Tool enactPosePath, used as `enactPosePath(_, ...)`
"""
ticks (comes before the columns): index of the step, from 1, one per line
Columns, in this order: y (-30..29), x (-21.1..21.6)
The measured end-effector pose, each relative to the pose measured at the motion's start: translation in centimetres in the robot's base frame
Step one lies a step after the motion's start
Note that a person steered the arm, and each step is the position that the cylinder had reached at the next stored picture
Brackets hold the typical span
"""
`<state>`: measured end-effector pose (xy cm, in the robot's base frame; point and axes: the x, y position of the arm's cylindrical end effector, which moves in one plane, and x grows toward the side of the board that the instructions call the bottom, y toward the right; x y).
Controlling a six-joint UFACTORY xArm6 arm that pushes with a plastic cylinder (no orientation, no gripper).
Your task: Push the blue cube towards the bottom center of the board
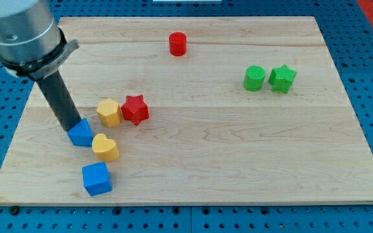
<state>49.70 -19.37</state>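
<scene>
The blue cube (96, 178) sits near the board's bottom left, just below a yellow heart block (105, 147). My tip (70, 129) is at the view's left, touching the upper left side of a second blue block (81, 133), a wedge-like shape. My tip is above and to the left of the blue cube, with the blue wedge and yellow heart between them. The dark rod (58, 97) slants up to the grey arm at the top left.
A yellow hexagon-like block (109, 112) touches a red star (135, 109) right of my tip. A red cylinder (177, 44) stands at the top middle. A green cylinder (254, 78) and green star (282, 78) sit at the upper right. The wooden board (238, 162) lies on a blue pegboard.
</scene>
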Motion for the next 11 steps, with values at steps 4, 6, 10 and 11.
enactPosePath(4,-3.0,5.5)
enactPosePath(6,1.0,9.5)
enactPosePath(10,16.0,9.9)
enactPosePath(11,12.9,11.8)
